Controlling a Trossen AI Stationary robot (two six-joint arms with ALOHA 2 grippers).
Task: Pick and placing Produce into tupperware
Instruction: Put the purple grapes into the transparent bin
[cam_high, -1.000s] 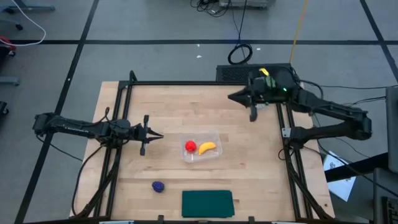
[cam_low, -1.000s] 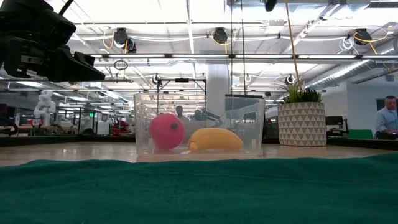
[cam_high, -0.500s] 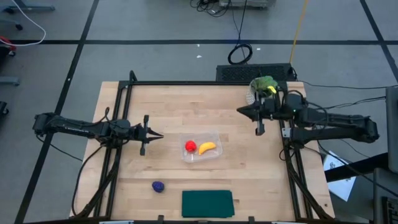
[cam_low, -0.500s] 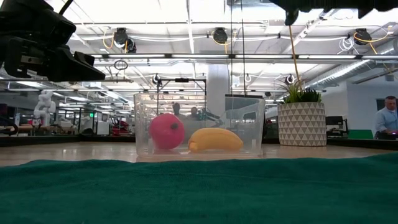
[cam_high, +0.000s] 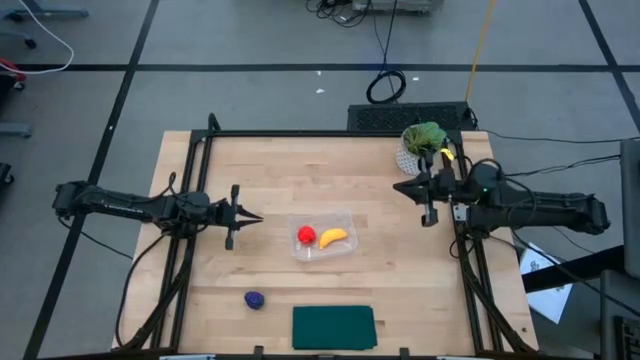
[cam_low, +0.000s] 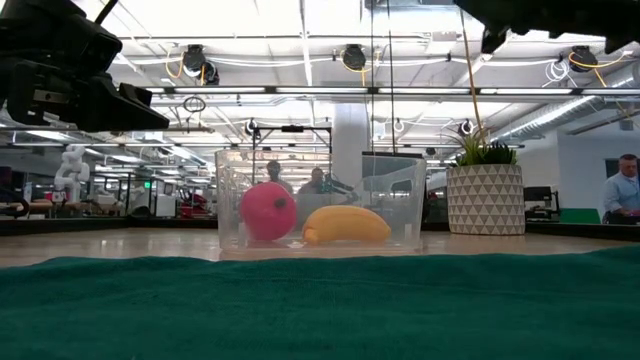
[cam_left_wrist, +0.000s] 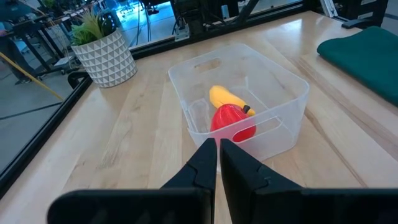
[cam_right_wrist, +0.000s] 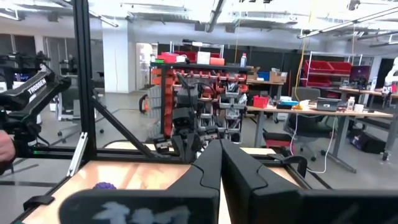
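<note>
The red piece (cam_high: 306, 235) and banana (cam_high: 333, 237) are held in the tupperware (cam_high: 345, 216) at centre; the purple lump (cam_high: 254, 299) is left lower left. Both hands, left hand (cam_high: 254, 217) and right hand (cam_high: 403, 186), are closed narrow, empty.

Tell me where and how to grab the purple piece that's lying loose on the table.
Take the dark purple lump across its middle, coming straight down from above. It is small and rounded, lies alone on bare wood left of the green mat, so fingers likely fit either side.
</note>
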